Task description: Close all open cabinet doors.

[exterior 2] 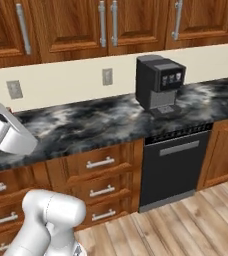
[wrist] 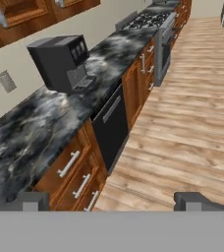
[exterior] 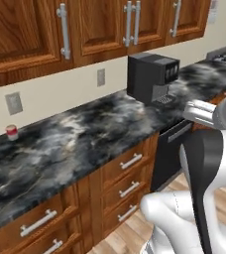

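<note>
The cabinet doors [exterior 2: 66, 22] hang in a row on the wall above the worktop [exterior 2: 101, 122], all of those in sight lying flush with their frames, their bar handles upright.

Nearest, in the hand view, the jaws [wrist: 111, 201] stand wide apart with nothing between the two dark fingertips [wrist: 192, 199]; they point down over the wooden floor [wrist: 182, 123] in front of the lower units. Just beyond them the drawer fronts [wrist: 72, 165] sit under the worktop's front edge, and next to these a black dishwasher [wrist: 111, 125] with a grey bar handle.

On the dark marbled worktop a black coffee machine [exterior 2: 158, 85] stands near the back edge, above the dishwasher. A small red and white cup [exterior: 12, 132] stands at the back edge towards the left end, close to a grey wall socket [exterior: 14, 103]. A second socket [exterior: 101, 77] sits on the cream wall just left of the machine. Farthest along the worktop, a stove [wrist: 151, 19] with dark burners.
</note>
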